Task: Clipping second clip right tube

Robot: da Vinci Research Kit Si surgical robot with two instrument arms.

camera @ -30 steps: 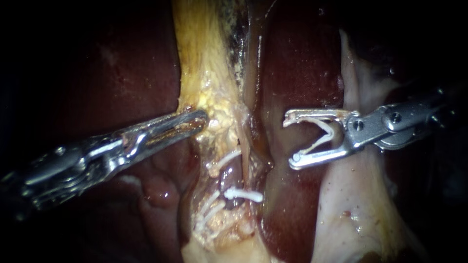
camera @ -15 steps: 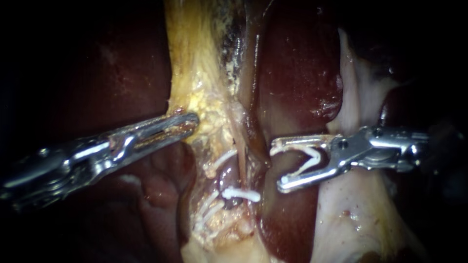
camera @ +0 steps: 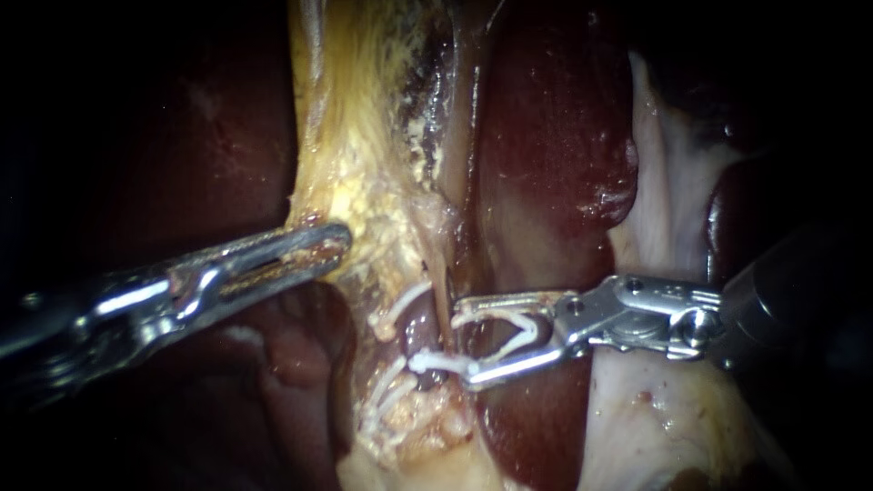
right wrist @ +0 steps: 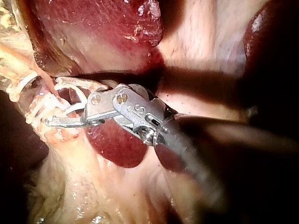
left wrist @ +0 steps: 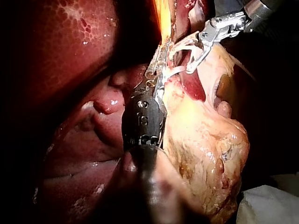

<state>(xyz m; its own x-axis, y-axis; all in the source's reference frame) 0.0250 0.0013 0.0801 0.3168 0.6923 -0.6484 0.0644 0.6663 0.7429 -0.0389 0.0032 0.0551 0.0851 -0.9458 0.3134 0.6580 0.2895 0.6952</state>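
At yellow tissue (camera: pixel 364 182), endoscope shows left instrument (camera: pixel 341 241) gripping; right wrist view doesn't.

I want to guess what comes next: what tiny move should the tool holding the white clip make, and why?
Probably ease the right instrument slightly further in, until the tube lies between the arms of the open clip. Its jaws stand wide with their tips only at the tube's edge, beside a fastened clip; closing now might miss. The left instrument grips yellow tissue.

Deep darkness all round a pool of light; pale cloth (left wrist: pixel 270 206) alongside
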